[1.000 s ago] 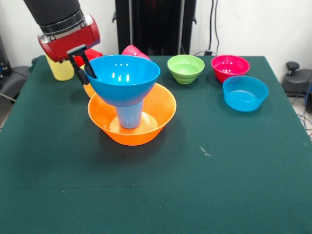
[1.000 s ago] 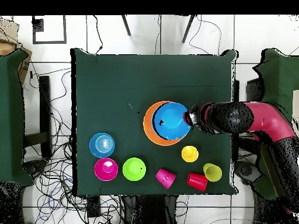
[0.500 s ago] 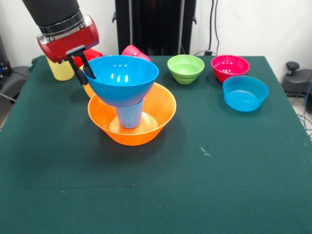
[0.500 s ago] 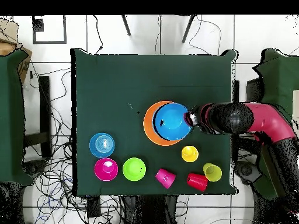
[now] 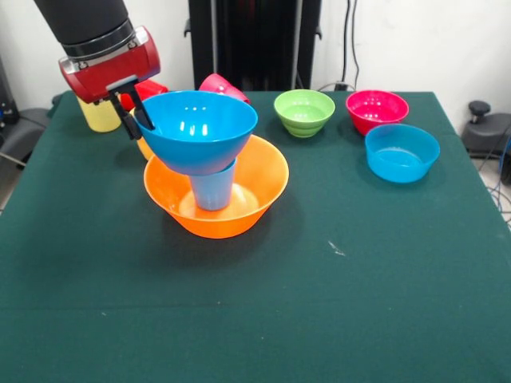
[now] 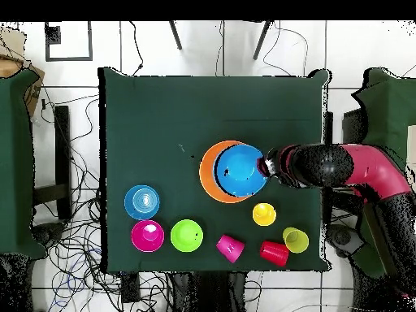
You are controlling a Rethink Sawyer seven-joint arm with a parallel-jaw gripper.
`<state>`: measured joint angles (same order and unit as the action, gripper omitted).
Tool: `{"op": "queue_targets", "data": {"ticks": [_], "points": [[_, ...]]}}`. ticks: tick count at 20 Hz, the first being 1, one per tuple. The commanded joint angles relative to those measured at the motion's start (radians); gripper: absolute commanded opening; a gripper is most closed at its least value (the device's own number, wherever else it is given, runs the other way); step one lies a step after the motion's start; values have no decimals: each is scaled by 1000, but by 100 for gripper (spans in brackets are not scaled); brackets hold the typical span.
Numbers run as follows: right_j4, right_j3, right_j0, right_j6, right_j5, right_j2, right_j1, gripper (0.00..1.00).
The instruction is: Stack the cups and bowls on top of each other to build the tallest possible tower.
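The large orange bowl [image 5: 259, 187] [image 6: 206, 180] stands left of the table's middle. A light blue cup [image 5: 213, 189] sits upright inside it. The large blue bowl [image 5: 198, 128] [image 6: 240, 171] rests on that cup, slightly tilted. My gripper [image 5: 137, 116] [image 6: 264, 168] is shut on this bowl's left rim, one finger inside and one outside. Behind it are the yellow cup [image 5: 96, 116] [image 6: 295, 239], the red cup [image 5: 150, 86] [image 6: 274, 253], the pink cup [image 5: 219, 82] [image 6: 230, 247] and a mostly hidden second yellow cup [image 5: 144, 148] [image 6: 263, 214].
Along the far right side stand a green bowl [image 5: 304, 112] [image 6: 186, 235], a magenta bowl [image 5: 376, 110] [image 6: 147, 235] and a small blue bowl [image 5: 402, 152] [image 6: 142, 201]. A small white speck [image 5: 336, 250] lies on the green cloth.
In the front view my gripper has drawn slightly left, and the large blue bowl has shifted left with it on the cup.
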<state>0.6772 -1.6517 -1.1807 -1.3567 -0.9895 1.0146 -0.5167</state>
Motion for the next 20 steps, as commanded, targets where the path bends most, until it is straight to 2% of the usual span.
{"op": "queue_targets", "data": {"ticks": [1,20], "points": [[51,-56,38,170,14,-73,64,0],[66,-90,49,119,42,-76,17,0]]}}
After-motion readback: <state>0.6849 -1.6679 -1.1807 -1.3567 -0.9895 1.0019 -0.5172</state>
